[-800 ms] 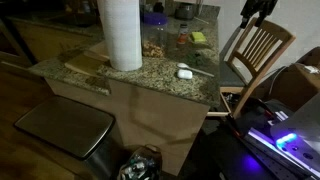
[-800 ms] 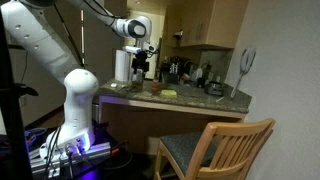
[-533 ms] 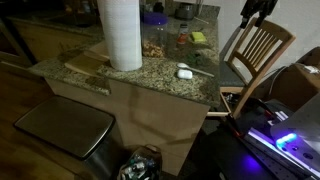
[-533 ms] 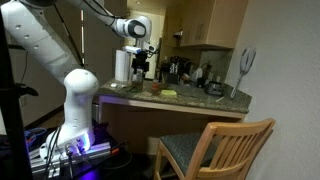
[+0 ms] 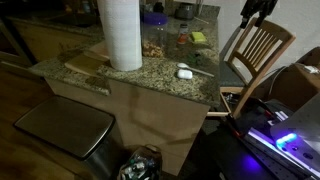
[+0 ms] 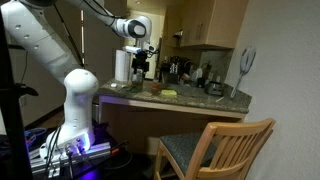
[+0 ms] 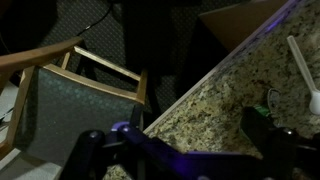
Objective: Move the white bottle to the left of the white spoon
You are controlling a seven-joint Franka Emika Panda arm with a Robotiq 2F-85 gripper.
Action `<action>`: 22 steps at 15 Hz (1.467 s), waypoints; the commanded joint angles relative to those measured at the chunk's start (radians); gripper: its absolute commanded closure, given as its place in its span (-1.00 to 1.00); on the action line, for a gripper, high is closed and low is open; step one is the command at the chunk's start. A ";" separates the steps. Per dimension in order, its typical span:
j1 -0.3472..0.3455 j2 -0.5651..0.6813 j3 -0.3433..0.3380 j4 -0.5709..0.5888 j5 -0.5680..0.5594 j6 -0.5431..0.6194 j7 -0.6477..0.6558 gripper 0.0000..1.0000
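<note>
The white spoon (image 5: 184, 72) lies on the granite counter near its front edge, its thin handle pointing right. Its handle also shows at the right edge of the wrist view (image 7: 299, 58). A small slim bottle-like thing with a reddish lower part stands behind the spoon, too small to make out well. My gripper (image 7: 175, 138) is open and empty, high above the counter's edge beside the chair. It shows in both exterior views (image 5: 258, 10) (image 6: 140, 62), well apart from spoon and bottle.
A big white paper towel roll (image 5: 120, 35) stands beside a wooden board (image 5: 88, 62). A yellow sponge-like block (image 5: 198, 37) lies at the back. A wooden chair (image 5: 258, 50) stands by the counter. Several small items crowd the counter's far side (image 6: 185, 72).
</note>
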 commanded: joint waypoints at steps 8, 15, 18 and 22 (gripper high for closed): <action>-0.044 -0.033 0.016 0.202 0.051 -0.088 0.216 -1.00; -0.058 -0.038 0.024 0.444 0.073 -0.202 0.297 -1.00; -0.055 -0.006 0.023 0.466 0.071 -0.230 0.291 -1.00; -0.031 0.133 0.007 0.450 0.118 -0.206 0.251 -1.00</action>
